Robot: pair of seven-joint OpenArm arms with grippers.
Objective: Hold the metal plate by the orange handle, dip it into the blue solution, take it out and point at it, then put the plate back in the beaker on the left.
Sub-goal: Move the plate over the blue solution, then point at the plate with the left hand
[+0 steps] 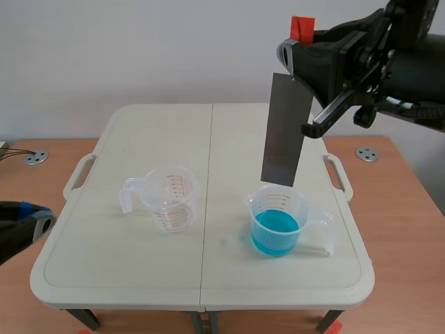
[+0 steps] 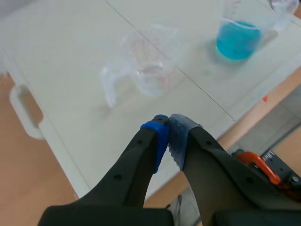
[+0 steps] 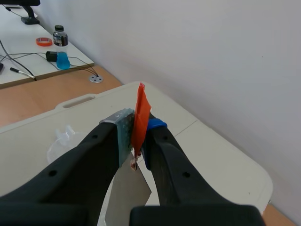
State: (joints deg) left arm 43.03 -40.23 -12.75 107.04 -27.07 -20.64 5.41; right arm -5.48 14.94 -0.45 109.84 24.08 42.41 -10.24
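Note:
My right gripper (image 1: 297, 50) is raised at the scene's upper right, shut on the orange handle (image 1: 301, 28) of the grey metal plate (image 1: 286, 129). The plate hangs down, its lower edge just above the clear beaker of blue solution (image 1: 276, 224). From the right wrist, the orange handle (image 3: 139, 120) is pinched between the pads and the plate (image 3: 126, 197) drops away below. An empty clear beaker (image 1: 171, 197) stands left of centre. My left gripper (image 2: 168, 125) is shut on nothing, low at the table's front left, with the empty beaker (image 2: 149, 66) ahead of it.
Both beakers stand on a white folding table (image 1: 139, 264) with side handles, set on a wooden desk. In the right wrist view, a side desk holds a small bottle (image 3: 59, 47), a roll of tape (image 3: 43, 41) and cables.

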